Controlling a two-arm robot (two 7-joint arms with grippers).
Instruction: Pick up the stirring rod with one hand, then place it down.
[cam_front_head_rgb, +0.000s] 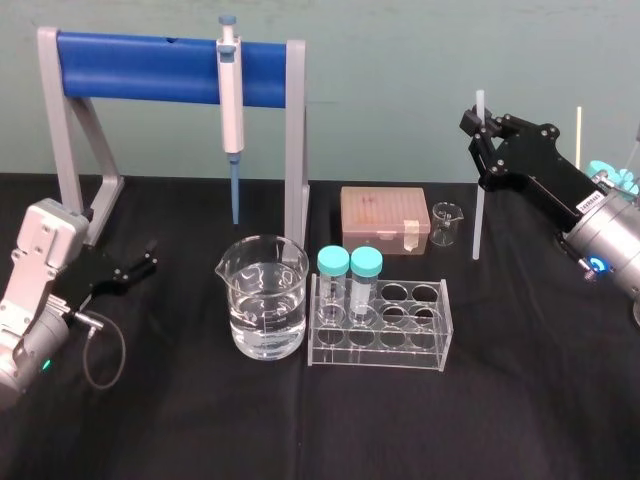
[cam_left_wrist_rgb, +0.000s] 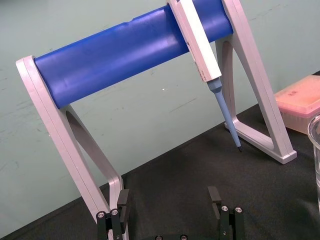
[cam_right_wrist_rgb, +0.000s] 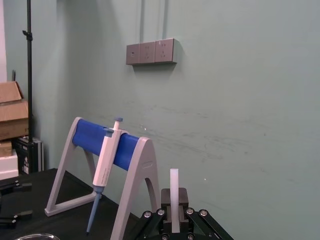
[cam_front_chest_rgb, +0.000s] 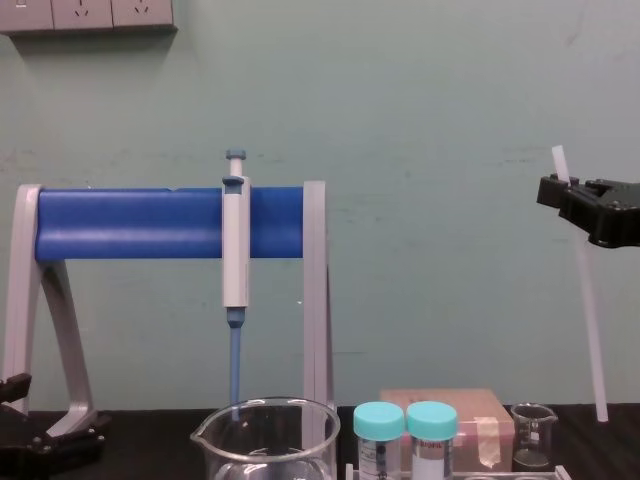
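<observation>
The hand (cam_front_head_rgb: 479, 128), the right gripper, pinches the stirring rod (cam_front_head_rgb: 477, 200) near its top. Rod hangs near-upright just right of the small beaker (cam_front_head_rgb: 447, 224); can't tell if its tip touches the table (cam_front_head_rgb: 520, 400). Pick-up looks done, set-down remains. Left gripper (cam_front_head_rgb: 138, 268) idle at far left, fingers spread.

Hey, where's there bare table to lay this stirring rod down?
Bare cloth lies right of the tube rack, near the right hand holding the stirring rod, along the front edge, and between the left hand and large beaker. Crowded: beaker, rack, tip box and small beaker mid-table.
</observation>
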